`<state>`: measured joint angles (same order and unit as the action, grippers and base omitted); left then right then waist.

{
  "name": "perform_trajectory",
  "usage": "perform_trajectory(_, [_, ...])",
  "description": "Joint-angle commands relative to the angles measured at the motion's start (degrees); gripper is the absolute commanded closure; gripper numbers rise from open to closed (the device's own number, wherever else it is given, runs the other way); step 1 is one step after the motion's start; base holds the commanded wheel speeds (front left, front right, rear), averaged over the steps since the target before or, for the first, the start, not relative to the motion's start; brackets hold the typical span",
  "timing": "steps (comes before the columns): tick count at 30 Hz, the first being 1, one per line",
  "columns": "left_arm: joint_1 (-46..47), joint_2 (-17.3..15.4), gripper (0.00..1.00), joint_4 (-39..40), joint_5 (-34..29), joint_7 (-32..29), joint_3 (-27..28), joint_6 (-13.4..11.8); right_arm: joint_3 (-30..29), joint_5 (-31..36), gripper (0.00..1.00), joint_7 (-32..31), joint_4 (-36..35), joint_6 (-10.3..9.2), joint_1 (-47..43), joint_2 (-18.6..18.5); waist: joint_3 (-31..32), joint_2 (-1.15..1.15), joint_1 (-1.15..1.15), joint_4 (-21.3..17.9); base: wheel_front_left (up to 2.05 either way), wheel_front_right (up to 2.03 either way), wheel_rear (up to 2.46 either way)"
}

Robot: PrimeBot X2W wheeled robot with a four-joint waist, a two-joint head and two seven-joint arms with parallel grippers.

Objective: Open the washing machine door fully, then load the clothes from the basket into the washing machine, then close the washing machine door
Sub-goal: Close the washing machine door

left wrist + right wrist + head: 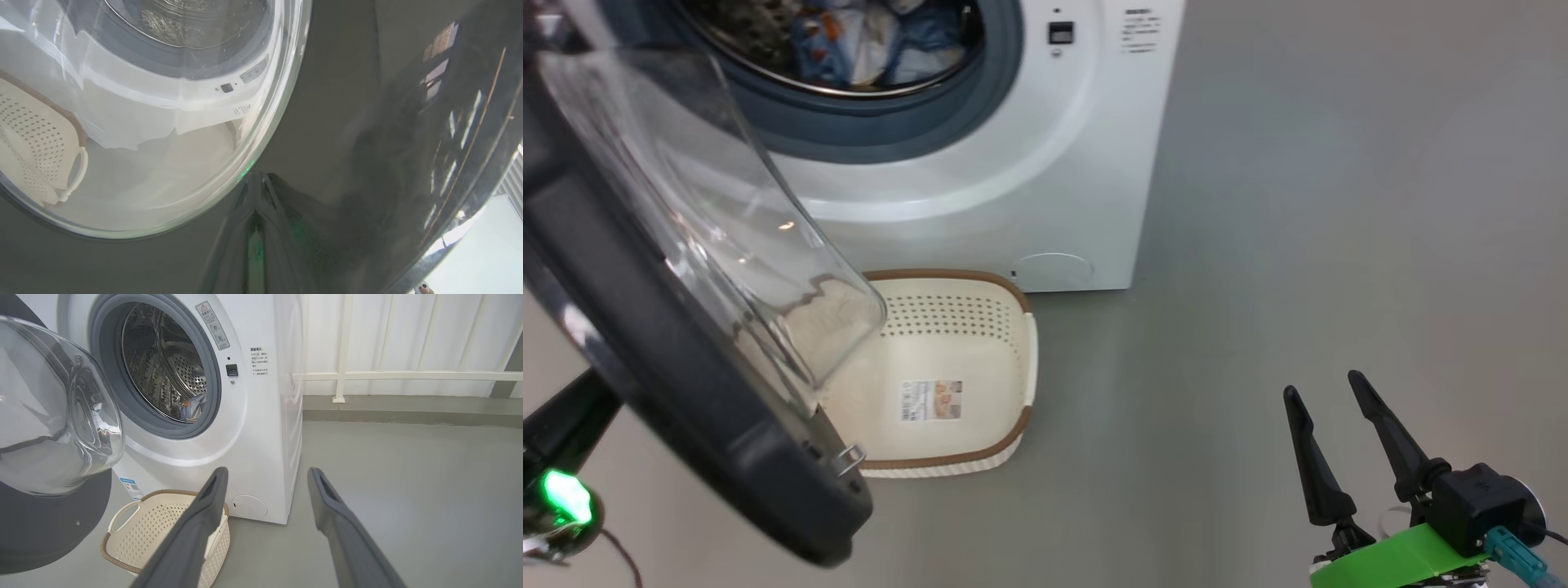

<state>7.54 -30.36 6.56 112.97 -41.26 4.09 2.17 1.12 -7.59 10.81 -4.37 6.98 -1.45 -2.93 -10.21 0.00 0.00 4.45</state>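
place: laundry area | evidence: front-loading washing machine [261,416] on bare grey floor [408,477], white railing [408,375] behind

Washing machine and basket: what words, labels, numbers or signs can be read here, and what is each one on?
No wording is legible enough to quote.
The warning sticker by the washing machine opening: a triangle sign at its top; the print is blurred.
The printed block on its front panel: too small to read.
The blue sticker low on its front: too small to read.
The label on the basket bottom: blurred.
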Motion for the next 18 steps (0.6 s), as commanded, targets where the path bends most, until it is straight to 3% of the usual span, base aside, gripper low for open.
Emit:
perform_trajectory(1, [4.07,-1.47,1.00,1.86,-0.05,-0.22,1.67,-0.18,1.50,-0.64,0.00,0.67,-1.08,0.51,1.08,0.03,-0.72,0.00,0.00,-3.30,0.00,0.00,0.00])
perform_trajectory(18, [18.22,4.82,1.00,-9.10,-4.23,3.11,-4.56,0.10,3.93,-2.37,0.00,2.56,2.13,0.51,4.83,0.04,-2.79,0.00,0.00,-11.59,0.00,0.00,0.00])
